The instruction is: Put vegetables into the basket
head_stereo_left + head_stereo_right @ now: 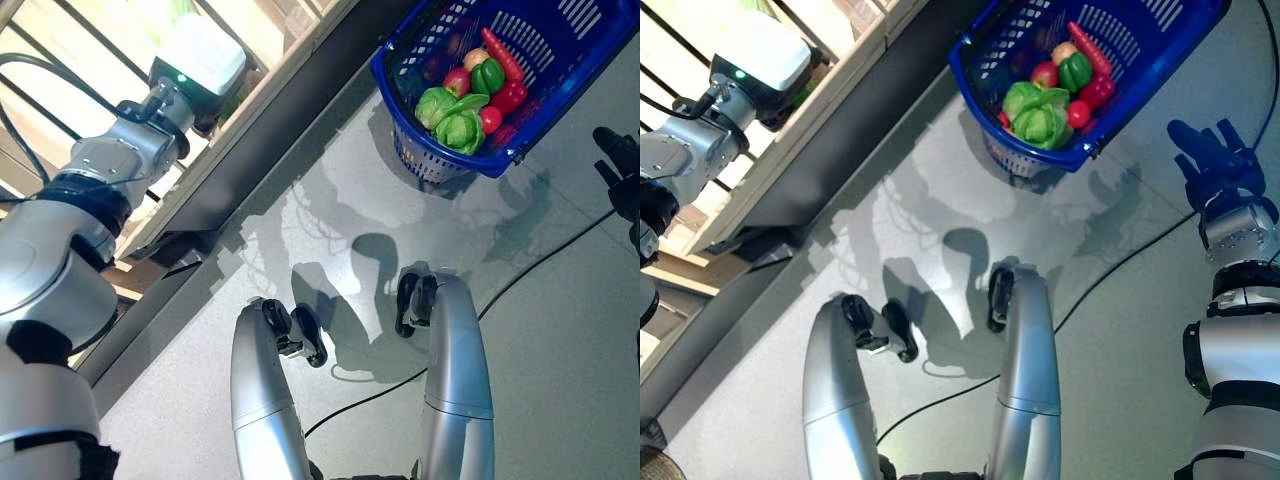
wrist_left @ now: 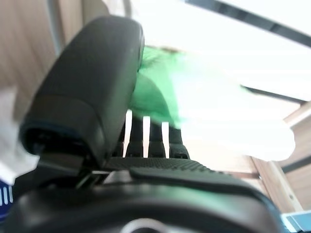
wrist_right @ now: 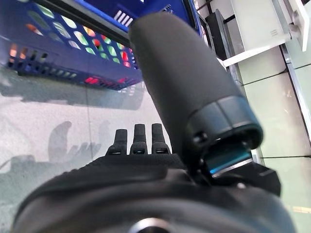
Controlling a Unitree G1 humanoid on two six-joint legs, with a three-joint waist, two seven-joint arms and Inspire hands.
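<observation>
one carrot [image 1: 502, 54] lies aslant across the blue basket [image 1: 400, 85].

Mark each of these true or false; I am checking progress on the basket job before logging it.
1. The blue plastic basket stands on the grey floor. True.
2. The basket is empty. False: it holds green cabbages, a green pepper, a red chilli and other produce.
3. The right hand holds a vegetable. False: its fingers are straight and it holds nothing.
4. The left hand reaches toward something green at the wooden shelf. True.
</observation>
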